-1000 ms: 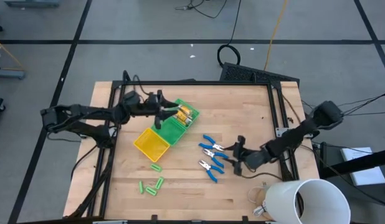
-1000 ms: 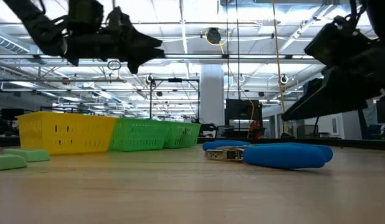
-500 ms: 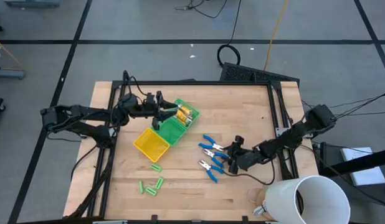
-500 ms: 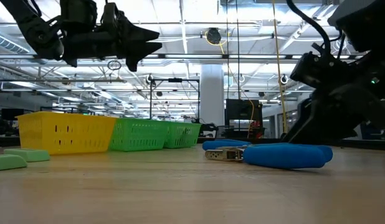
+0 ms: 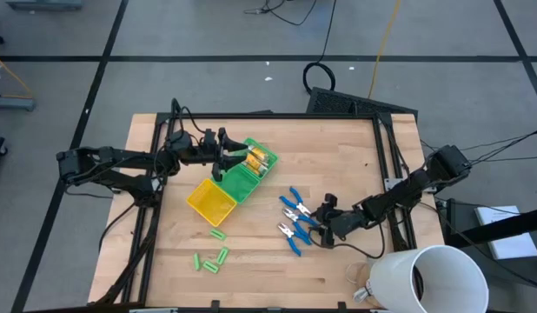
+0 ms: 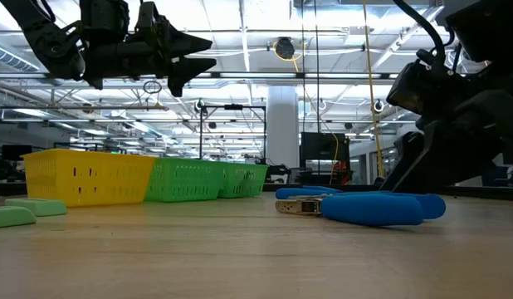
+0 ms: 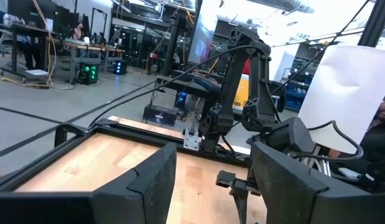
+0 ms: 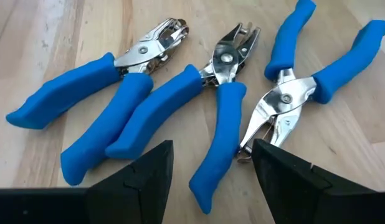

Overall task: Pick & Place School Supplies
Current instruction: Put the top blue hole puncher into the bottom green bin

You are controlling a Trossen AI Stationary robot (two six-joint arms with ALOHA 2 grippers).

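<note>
Right hand (image 5: 319, 228): open, empty, just beside the three blue pliers (image 8: 217, 106).
Left hand (image 5: 223, 156): open, empty, above the tray (image 5: 213, 202).

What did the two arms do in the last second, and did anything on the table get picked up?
The right gripper came down and in toward the three blue-handled tools and now hovers at them with fingers open, holding nothing. The left gripper stayed above the green-and-yellow tray. The light-green sticks did not move.
</note>
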